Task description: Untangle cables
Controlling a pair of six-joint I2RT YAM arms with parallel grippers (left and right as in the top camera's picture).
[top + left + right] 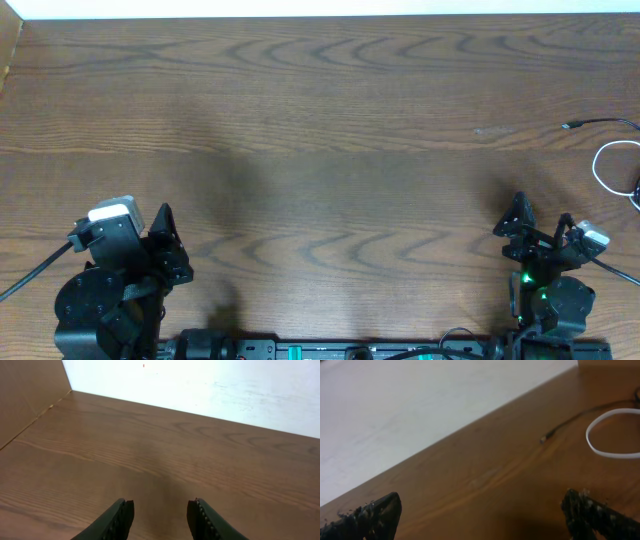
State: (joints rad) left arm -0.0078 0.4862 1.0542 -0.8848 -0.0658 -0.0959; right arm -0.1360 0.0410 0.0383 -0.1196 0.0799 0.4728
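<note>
A brown wood-grain table (320,150) fills nearly the whole overhead frame. A flat white surface (330,7) runs as a thin strip along the top edge. In the left wrist view, a plain brown upright board (25,395) stands at the upper left and meets the tabletop along a slanting seam.

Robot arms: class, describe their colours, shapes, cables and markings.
Both are black. The left arm carries a white-grey block and a black cable; the left fingers are tapered, ribbed inside. The right arm shows green lights; the right fingers look speckled.
</note>
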